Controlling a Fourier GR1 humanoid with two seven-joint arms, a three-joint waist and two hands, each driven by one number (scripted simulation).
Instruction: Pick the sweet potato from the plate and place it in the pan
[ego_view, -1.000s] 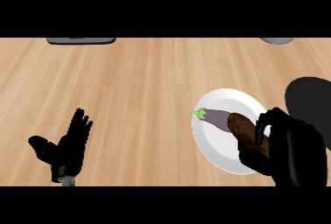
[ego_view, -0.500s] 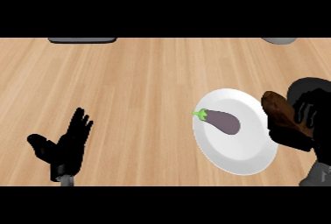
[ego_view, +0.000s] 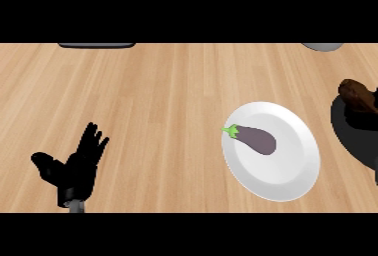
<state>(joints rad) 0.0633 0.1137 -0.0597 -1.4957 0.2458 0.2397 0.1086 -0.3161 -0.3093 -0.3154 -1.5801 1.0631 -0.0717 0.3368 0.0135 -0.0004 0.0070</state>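
Counter (ego_view: 155, 95): light wood, fills the view.
Plate (ego_view: 289, 176): white, right of centre, flat on the counter.
Eggplant (ego_view: 256, 139): purple with a green stem, lying on the upper left part of the plate, stem toward the plate's left rim.
Sweet potato (ego_view: 357, 94): brown, off the plate, at the view's right edge. It shows against the upper end of the pan. Whether it rests in the pan or is above it cannot be told.
Pan (ego_view: 351, 136): black, just beside the plate's right rim, partly cut off by the view's edge.
Right hand: not separable from the black pan and the dark shapes at the sweet potato's right side. Its state cannot be told.
Left hand (ego_view: 74, 169): lower left, well apart from the plate, fingers straight and spread, pointing up, thumb out to the left. It holds nothing and is at rest.
Dark item (ego_view: 96, 45): flat, at the top edge, left of centre, mostly cut off.
Grey item (ego_view: 322, 47): rounded, at the top edge, right, mostly cut off.
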